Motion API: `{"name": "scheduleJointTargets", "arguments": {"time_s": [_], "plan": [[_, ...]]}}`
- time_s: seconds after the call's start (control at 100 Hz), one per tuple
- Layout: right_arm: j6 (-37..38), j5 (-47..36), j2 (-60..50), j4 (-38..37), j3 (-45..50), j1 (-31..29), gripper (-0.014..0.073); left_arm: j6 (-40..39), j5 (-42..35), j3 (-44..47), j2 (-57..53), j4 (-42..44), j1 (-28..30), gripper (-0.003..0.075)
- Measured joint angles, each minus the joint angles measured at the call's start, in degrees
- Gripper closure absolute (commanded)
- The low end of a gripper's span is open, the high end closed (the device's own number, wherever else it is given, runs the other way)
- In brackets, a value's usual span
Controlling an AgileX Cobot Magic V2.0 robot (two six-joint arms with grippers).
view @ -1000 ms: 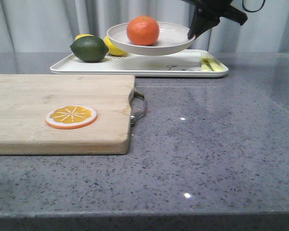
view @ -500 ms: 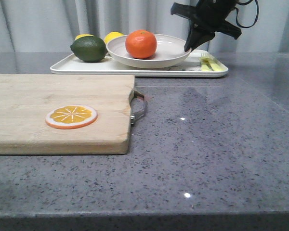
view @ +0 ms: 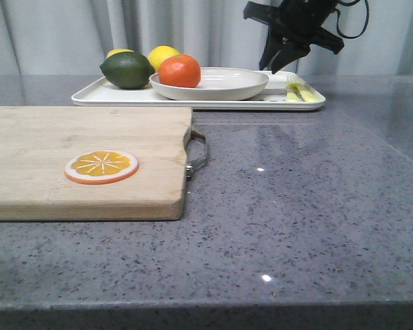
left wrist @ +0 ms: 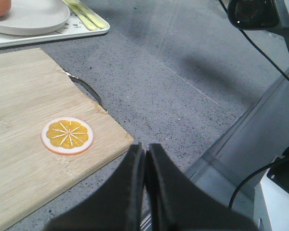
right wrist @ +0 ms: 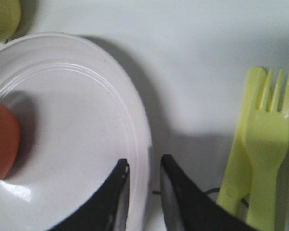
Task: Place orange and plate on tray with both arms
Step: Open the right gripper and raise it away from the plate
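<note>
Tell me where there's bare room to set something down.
Widest free patch: grey countertop right of the cutting board, in front of the tray. Also free: board surface around the orange slice. Crowded: the tray, holding the plate with orange, lime, lemon, yellow cutlery, with the right gripper at the plate's rim.

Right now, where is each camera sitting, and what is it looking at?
Front: faces forward over the grey table; right claw above the rectangular white tray.
Left wrist: looks down past the shut left claw at the wooden cutting board.
Right wrist: straight down; open claw astride the off-white round plate.
All three show that plate.
</note>
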Motion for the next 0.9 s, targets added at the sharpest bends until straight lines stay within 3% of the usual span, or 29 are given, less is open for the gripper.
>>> {"name": "scheduleJointTargets", "arguments": {"time_s": [0.14, 0.38, 0.57, 0.9], "plan": [[0.0, 1.07, -1.22, -0.28, 0.0, 0.0, 0.0426, 0.0, 0.0, 0.0, 0.0, 0.0, 0.0, 0.0741], [0.0, 6.25, -5.64, -5.33, 0.0, -0.22, 0.0666, 0.0, 0.0, 0.0, 0.0, 0.0, 0.0, 0.0741], [-0.08, 11.19, -8.36, -7.83, -0.12, -0.22, 0.0661, 0.0, 0.0, 0.0, 0.0, 0.0, 0.0, 0.0741], [-0.34, 11.31, -13.69, -11.09, -0.12, 2.08, 0.0661, 0.0, -1.4, 0.0, 0.0, 0.18, 0.0, 0.0741]]}}
